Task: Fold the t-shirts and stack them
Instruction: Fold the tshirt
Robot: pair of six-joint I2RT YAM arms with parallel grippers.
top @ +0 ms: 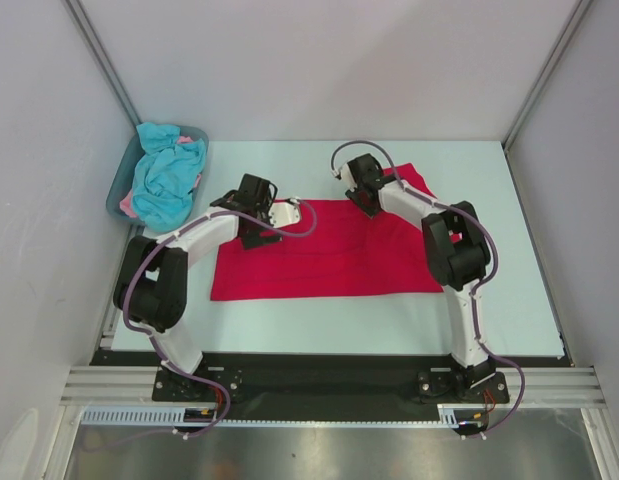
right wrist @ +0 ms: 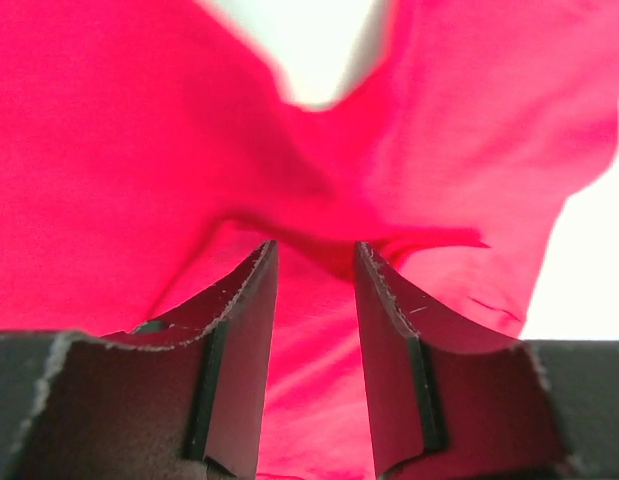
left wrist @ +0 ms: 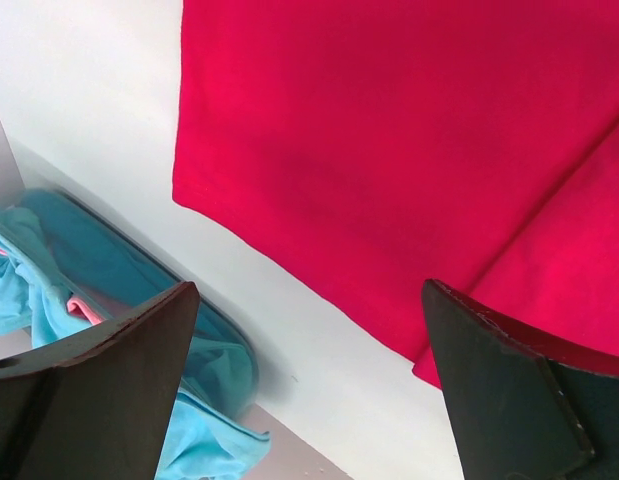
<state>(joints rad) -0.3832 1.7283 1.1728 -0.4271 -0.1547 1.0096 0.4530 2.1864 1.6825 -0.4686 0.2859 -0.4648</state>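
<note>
A crimson red t-shirt [top: 329, 260] lies spread on the table, one sleeve at its back right. My left gripper [top: 261, 212] hovers open and empty over the shirt's back left edge; its wrist view [left wrist: 309, 290] shows the shirt's edge [left wrist: 389, 150] and bare table between the jaws. My right gripper [top: 361, 195] is at the shirt's back edge near the sleeve. In its wrist view [right wrist: 314, 248] the jaws stand narrow with red cloth [right wrist: 139, 150] gathered and puckered at the tips. A turquoise shirt [top: 164, 180] and a pink one [top: 127, 207] lie crumpled in the tub.
The grey-blue tub [top: 117, 190] stands at the back left corner against the left wall; it also shows in the left wrist view [left wrist: 139, 265] with turquoise cloth [left wrist: 49, 300]. White walls enclose the table on three sides. The arm bases sit at the near edge.
</note>
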